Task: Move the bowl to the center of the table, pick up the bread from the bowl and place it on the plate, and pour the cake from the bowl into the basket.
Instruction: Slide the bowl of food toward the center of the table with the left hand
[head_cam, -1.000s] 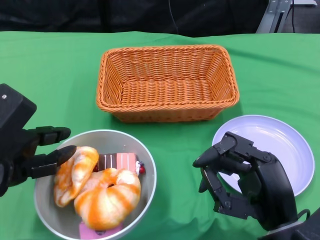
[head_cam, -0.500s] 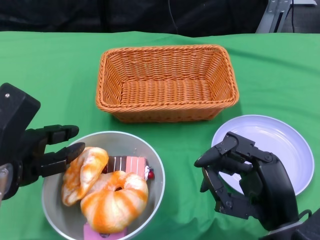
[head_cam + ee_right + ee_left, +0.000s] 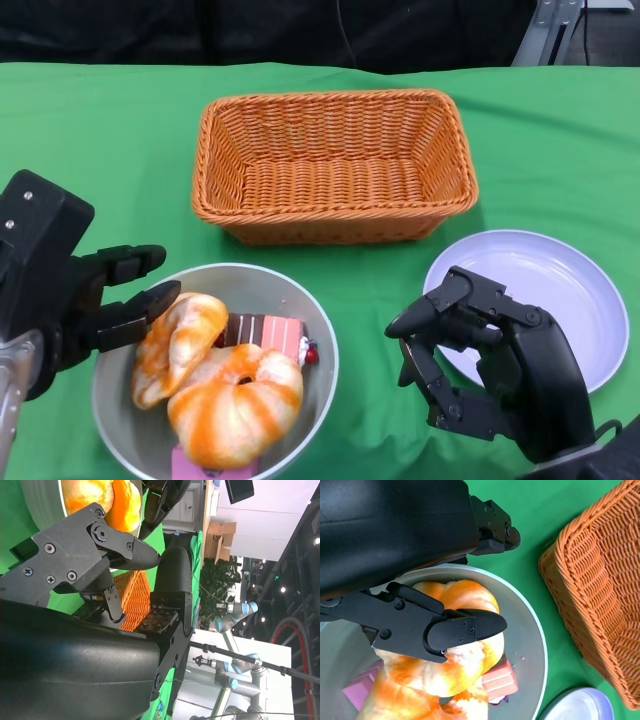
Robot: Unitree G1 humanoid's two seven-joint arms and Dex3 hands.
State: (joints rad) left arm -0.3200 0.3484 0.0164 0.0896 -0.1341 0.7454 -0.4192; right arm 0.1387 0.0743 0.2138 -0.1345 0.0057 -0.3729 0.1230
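The grey bowl [image 3: 312, 335] sits at the table's front left and holds two orange croissant-like breads [image 3: 235, 405], a brown-and-pink cake slice [image 3: 265, 330] and a pink cake piece [image 3: 205, 465]. My left hand [image 3: 70, 290] straddles the bowl's left rim: in the left wrist view one finger [image 3: 462, 627] lies inside over the bread [image 3: 465, 660], another outside the rim [image 3: 535, 630]. My right hand [image 3: 490, 365] hovers at the front right, fingers nearly closed and holding nothing, just left of the white plate [image 3: 560, 290]. The orange wicker basket [image 3: 335, 165] stands empty behind.
Green cloth [image 3: 100, 150] covers the table. The basket's near wall [image 3: 330, 228] stands a short way behind the bowl. A strip of cloth [image 3: 365, 310] separates the bowl from my right hand. The right wrist view shows the bread [image 3: 100, 500] and basket [image 3: 135, 600] beyond my fingers.
My left hand has slid the bowl and its contents rightward, toward the table's middle. The right hand, the basket and the plate have stayed put.
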